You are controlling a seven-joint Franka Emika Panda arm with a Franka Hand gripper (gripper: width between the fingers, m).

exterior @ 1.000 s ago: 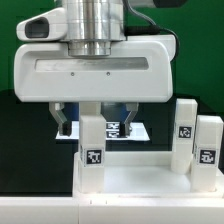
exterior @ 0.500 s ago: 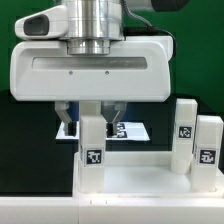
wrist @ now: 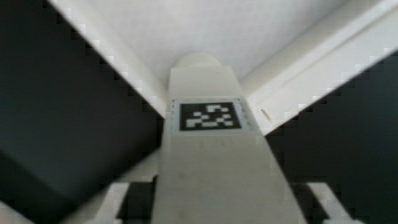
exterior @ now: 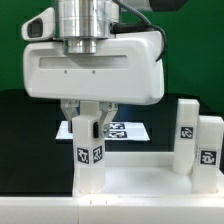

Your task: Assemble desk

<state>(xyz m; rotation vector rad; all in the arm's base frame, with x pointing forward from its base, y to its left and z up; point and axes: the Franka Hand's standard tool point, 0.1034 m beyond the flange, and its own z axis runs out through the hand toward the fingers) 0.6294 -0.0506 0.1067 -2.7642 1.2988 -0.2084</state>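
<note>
My gripper (exterior: 89, 122) is shut on the top of a short square white leg (exterior: 88, 158) with a black-and-white tag. The leg stands at the near left corner of the white desk top (exterior: 135, 185). In the wrist view the same leg (wrist: 217, 150) runs out from between my fingers (wrist: 125, 203), with its tag facing the camera. Two more tagged legs (exterior: 186, 130) (exterior: 208, 150) stand upright on the desk top's right side in the exterior view. The leg's socket is hidden.
The marker board (exterior: 128, 130) lies flat on the black table behind the held leg. A green wall backs the scene. The white desk top fills the foreground, and its edges (wrist: 302, 70) cross the wrist view.
My fingers have closed in on the leg's top. The hand has shifted toward the exterior view's left, but the leg still stands upright in the same place.
</note>
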